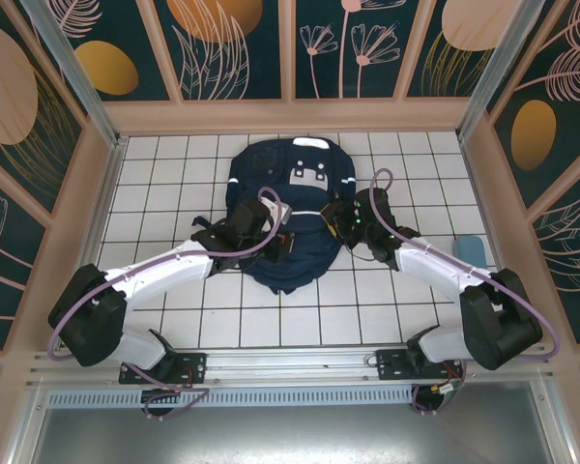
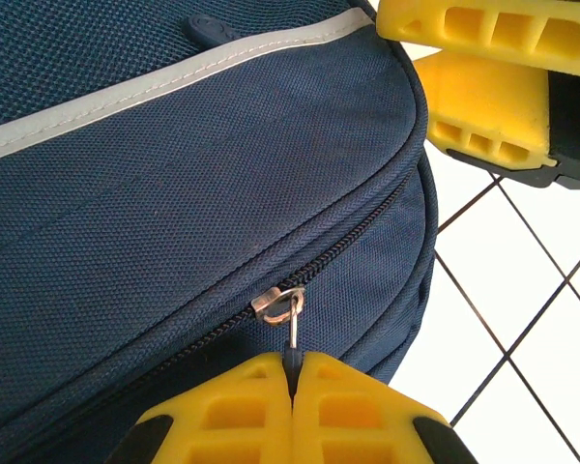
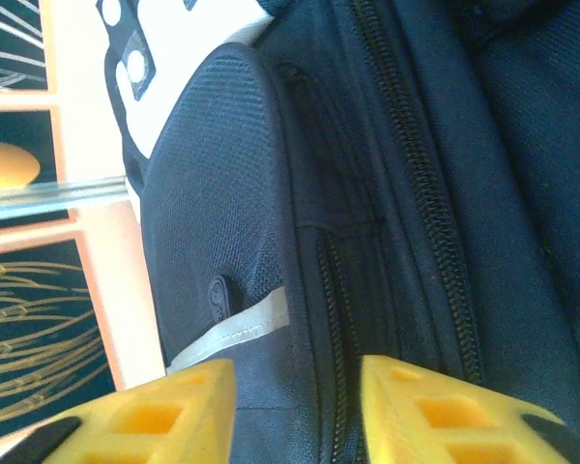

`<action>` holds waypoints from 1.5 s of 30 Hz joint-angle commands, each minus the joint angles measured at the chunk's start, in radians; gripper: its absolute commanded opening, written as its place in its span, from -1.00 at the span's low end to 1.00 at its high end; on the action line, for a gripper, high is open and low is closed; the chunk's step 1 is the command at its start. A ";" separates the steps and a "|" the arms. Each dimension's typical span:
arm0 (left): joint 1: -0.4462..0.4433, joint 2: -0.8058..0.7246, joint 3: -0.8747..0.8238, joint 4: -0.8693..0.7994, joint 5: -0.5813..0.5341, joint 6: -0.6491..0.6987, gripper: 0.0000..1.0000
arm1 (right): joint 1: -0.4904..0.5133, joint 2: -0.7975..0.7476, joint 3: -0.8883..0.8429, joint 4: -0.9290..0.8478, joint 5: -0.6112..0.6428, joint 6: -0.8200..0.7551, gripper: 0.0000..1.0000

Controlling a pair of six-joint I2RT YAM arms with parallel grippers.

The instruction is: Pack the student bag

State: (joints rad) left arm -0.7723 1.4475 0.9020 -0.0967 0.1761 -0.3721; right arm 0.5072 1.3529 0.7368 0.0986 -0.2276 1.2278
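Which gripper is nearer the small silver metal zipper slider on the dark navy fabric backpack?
Left. The left gripper pinches the slider's pull tab; the right gripper straddles backpack fabric, apart from the slider.

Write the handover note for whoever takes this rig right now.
Left hand: shut on the zipper pull of the student bag.
Right hand: jaws apart astride the bag's side; whether they clamp it is unclear.
Bag: lies flat in the middle of the table, between the arms.
Done: zipper pull grasped.
To do: probably draw the zipper along its track; how far it is closed cannot be told.
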 commanded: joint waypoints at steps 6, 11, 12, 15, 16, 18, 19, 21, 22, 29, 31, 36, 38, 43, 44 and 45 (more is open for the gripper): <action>-0.010 -0.002 0.038 0.043 0.009 0.005 -1.00 | 0.028 -0.004 0.030 0.043 -0.003 -0.050 -0.78; -0.010 -0.015 0.041 -0.052 -0.162 -0.016 -1.00 | 0.021 -0.013 0.045 -0.039 0.083 -0.089 -0.93; -0.008 -0.022 0.039 -0.080 -0.208 -0.027 -1.00 | 0.015 -0.019 0.045 -0.058 0.110 -0.101 -0.95; 0.006 -0.051 0.009 -0.126 -0.277 -0.053 -1.00 | -0.008 -0.039 0.038 -0.094 0.159 -0.124 -0.96; 0.017 -0.064 -0.007 -0.130 -0.280 -0.061 -1.00 | -0.016 -0.043 0.038 -0.103 0.174 -0.131 -0.97; 0.046 -0.094 -0.042 -0.130 -0.283 -0.075 -1.00 | -0.030 -0.046 0.040 -0.111 0.183 -0.144 -0.97; 0.064 -0.109 -0.057 -0.130 -0.283 -0.081 -1.00 | -0.038 -0.046 0.042 -0.114 0.188 -0.151 -0.98; 0.103 -0.137 -0.082 -0.132 -0.283 -0.089 -1.00 | -0.052 -0.042 0.049 -0.120 0.198 -0.164 -0.98; 0.119 -0.151 -0.095 -0.132 -0.283 -0.091 -1.00 | -0.058 -0.039 0.054 -0.119 0.201 -0.170 -0.99; 0.225 -0.132 -0.098 -0.135 -0.277 -0.080 -1.00 | -0.088 0.015 0.114 -0.123 0.190 -0.227 -1.00; 0.255 -0.103 -0.079 -0.139 -0.291 -0.082 -1.00 | -0.088 0.033 0.132 -0.135 0.189 -0.240 -1.00; 0.311 -0.057 -0.056 -0.091 -0.260 -0.064 -1.00 | -0.098 0.062 0.141 -0.133 0.181 -0.253 -1.00; 0.324 -0.024 -0.026 -0.083 -0.260 -0.047 -1.00 | -0.102 0.073 0.148 -0.133 0.175 -0.261 -1.00; 0.333 0.026 0.005 0.047 -0.232 0.045 -1.00 | -0.104 0.114 0.184 -0.140 0.138 -0.312 -1.00; 0.332 0.029 0.003 0.090 -0.230 0.059 -1.00 | -0.103 0.132 0.196 -0.146 0.124 -0.324 -1.00; 0.332 0.030 0.004 0.120 -0.239 0.065 -1.00 | -0.102 0.143 0.204 -0.143 0.113 -0.336 -1.00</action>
State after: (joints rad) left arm -0.4644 1.4685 0.8795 -0.1032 -0.0006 -0.3679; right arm 0.4377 1.4639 0.8932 -0.0364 -0.1581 0.9508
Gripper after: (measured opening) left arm 0.056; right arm 0.067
